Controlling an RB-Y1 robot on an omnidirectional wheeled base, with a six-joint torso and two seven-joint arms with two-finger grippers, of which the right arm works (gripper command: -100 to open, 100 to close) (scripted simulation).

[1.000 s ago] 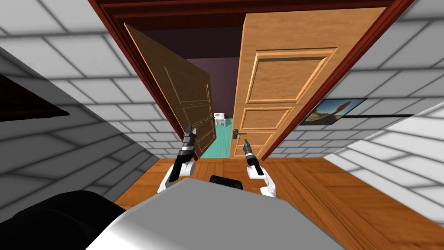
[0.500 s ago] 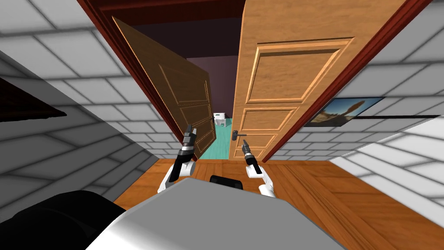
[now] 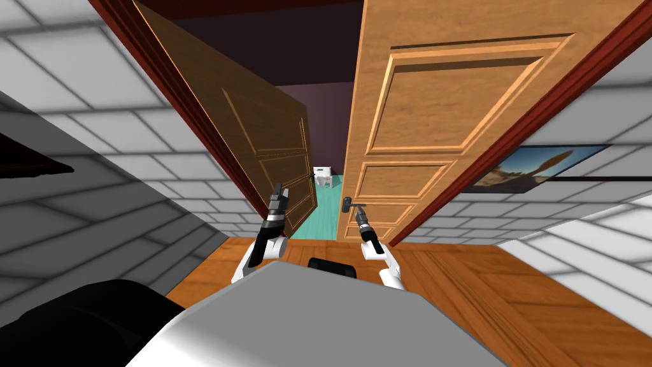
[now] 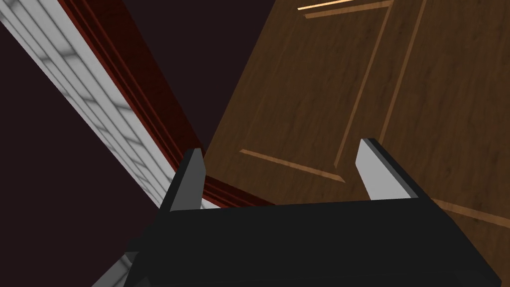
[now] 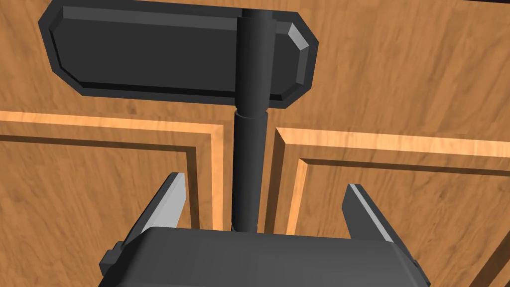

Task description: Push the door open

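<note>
Double door dead ahead. The left door leaf (image 3: 270, 137) hangs ajar, swung away into the next rm. The right door leaf (image 3: 439, 95) looks shut in the dark red frame (image 4: 154, 104). Thru the gap: teal floor (image 3: 325, 215) & a small white thing (image 3: 323, 177), too small to tell what. The right gripper (image 3: 358, 209) is up at the dark handle (image 3: 347, 203) on the right door leaf. In the wrist view the lever runs straight down btwn its fingers (image 5: 164, 204), which are spread wide with a gap each side, not squeezing. The left gripper (image 3: 278, 191) hovers close to the left door leaf's lower panel, near the frame. Its fingers (image 4: 383, 169) are spread too, nothing btwn them. Wood floor (image 3: 458, 280) underneath.
</note>
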